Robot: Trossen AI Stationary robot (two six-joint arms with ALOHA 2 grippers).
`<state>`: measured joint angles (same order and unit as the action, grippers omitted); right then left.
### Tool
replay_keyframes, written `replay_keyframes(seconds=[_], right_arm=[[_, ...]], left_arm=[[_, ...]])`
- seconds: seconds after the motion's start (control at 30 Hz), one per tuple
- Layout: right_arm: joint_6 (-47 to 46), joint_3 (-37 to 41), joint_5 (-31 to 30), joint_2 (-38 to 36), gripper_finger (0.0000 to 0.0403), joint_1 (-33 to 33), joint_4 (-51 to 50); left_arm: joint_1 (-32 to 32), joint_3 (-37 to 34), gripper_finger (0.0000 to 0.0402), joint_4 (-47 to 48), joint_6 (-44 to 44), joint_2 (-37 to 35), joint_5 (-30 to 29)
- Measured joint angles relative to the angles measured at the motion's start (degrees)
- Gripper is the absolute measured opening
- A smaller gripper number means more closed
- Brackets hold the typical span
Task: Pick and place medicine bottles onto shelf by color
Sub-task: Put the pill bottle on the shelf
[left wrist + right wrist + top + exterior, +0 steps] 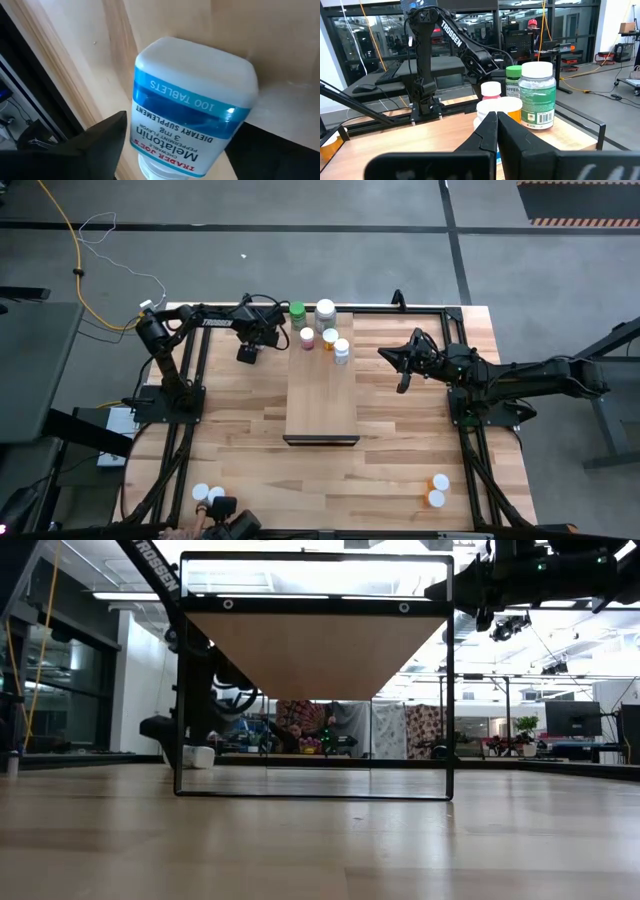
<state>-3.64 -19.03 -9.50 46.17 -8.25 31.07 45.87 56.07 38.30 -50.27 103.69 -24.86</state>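
Five bottles [322, 327] stand together at the shelf's [321, 395] 12 o'clock end. Two orange ones [207, 495] sit at the surface's [400, 470] 7 o'clock, two orange ones [437, 490] at 5 o'clock. The left pincer [246, 353], spread wide, has a blue-label bottle [192, 125] between its fingers. The right pincer [402, 383] is pressed together.

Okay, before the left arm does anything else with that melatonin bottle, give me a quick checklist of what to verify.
1. Melatonin bottle right at the left gripper: ok.
2. Bottle firmly held: cannot tell.
3. Free room on the shelf: ok, the near part is bare.
4. Shelved bottles upright: ok, five stand grouped at the far end.
5. Right gripper out of the way: ok, shut, empty, off to the shelf's right.
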Motion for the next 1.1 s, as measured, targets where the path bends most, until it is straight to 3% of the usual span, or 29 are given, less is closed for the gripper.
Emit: replay_keyframes(seconds=[0.27, 0.4, 0.53, 0.73, 0.93, 1.1], right_arm=[[0.0, 0.0, 0.0, 0.01, 0.0, 0.0, 0.01], [0.0, 0.0, 0.0, 0.0, 0.0, -0.01, 0.0], [0.0, 0.0, 0.0, 0.0, 0.0, -0.02, 0.0], [0.03, 0.0, -0.01, 0.01, 0.0, 0.0, 0.01], [0.02, 0.0, -0.01, 0.0, 0.0, -0.02, 0.02], [0.0, 0.0, 0.0, 0.0, 0.0, 0.0, 0.02]], left_arm=[[-0.61, -0.17, 0.0216, 1.15, 0.57, -1.31, -0.99], [-0.49, -0.37, 0.0216, 2.34, 0.97, -4.03, -1.25], [-0.61, -0.29, 0.0223, 4.46, 2.35, -7.97, -5.73], [-1.41, 3.55, 0.0223, 7.8, 8.8, -18.89, -7.86], [-3.81, 8.35, 0.0223, 4.79, 16.93, -33.33, 0.37], [-5.61, 8.57, 0.0223, -2.93, 29.43, -45.05, 18.68]])
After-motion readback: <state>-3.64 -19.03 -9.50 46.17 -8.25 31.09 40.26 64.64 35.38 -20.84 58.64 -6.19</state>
